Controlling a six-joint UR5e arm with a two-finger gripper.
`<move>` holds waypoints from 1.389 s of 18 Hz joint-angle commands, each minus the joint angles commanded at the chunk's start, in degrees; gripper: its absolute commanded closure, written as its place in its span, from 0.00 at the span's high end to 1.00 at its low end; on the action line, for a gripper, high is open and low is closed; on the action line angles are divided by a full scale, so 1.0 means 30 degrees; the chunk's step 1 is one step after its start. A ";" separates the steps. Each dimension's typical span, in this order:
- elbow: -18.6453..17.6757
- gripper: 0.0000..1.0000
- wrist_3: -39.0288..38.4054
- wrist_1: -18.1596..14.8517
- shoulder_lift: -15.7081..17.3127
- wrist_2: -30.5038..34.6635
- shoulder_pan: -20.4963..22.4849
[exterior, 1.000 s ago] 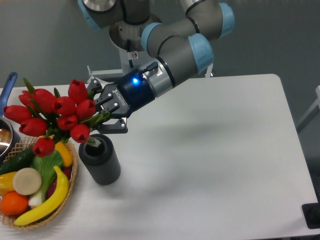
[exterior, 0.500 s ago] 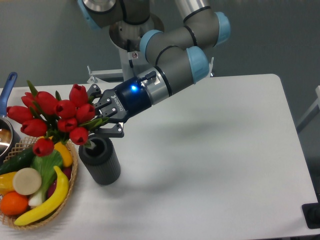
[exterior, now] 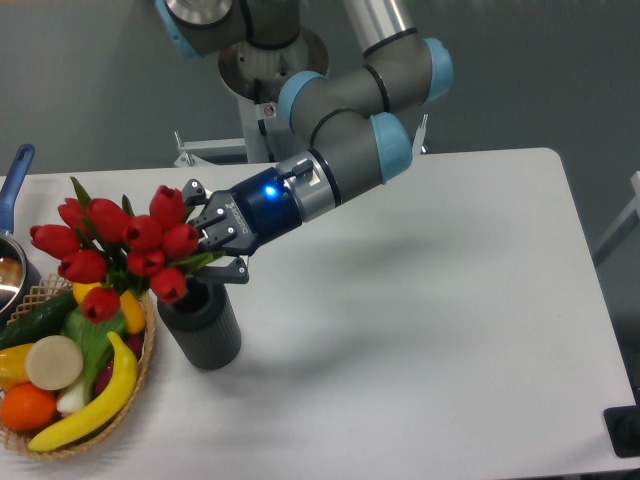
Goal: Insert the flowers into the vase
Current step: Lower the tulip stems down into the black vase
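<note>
Flowers (exterior: 125,250) now sit lower in the vase (exterior: 203,325).

A lab: robot arm (exterior: 345,140) at white table (exterior: 430,300).

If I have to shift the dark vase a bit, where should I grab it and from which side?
Grip the vase across its ribbed cylindrical body, low down, coming in from the right or front. The flowers and the gripper crowd its mouth, and the wicker basket sits close on its left, so those approaches look blocked.
</note>
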 joint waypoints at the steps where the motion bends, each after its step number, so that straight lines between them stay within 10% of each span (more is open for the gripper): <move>1: 0.0000 0.27 0.0059 0.0000 -0.0031 0.0000 0.0117; 25: -0.1230 0.30 0.0703 -0.0029 -0.0910 0.0205 0.0265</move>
